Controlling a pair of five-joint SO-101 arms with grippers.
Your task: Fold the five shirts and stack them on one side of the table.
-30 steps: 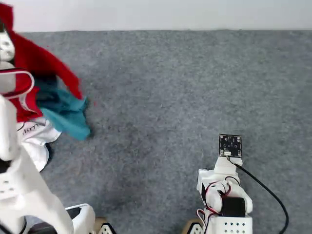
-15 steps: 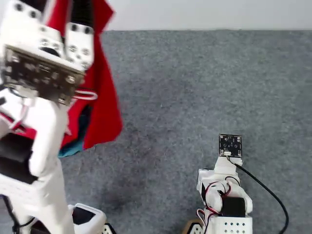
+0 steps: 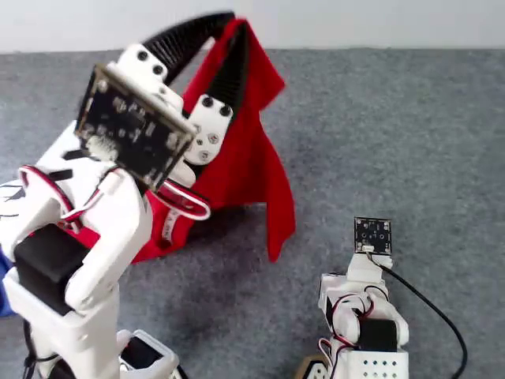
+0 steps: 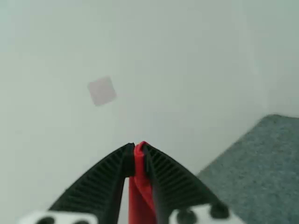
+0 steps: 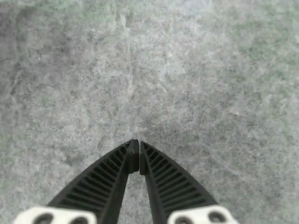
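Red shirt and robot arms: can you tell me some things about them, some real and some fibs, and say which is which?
1. The table is grey. True.
2. The left gripper is shut on the red shirt. True.
3. The red shirt lies flat and folded on the table. False: it hangs from the left gripper, lifted up, with its lower part draping down to the table.
4. The right gripper holds a blue shirt. False: it is shut on nothing, over bare table.
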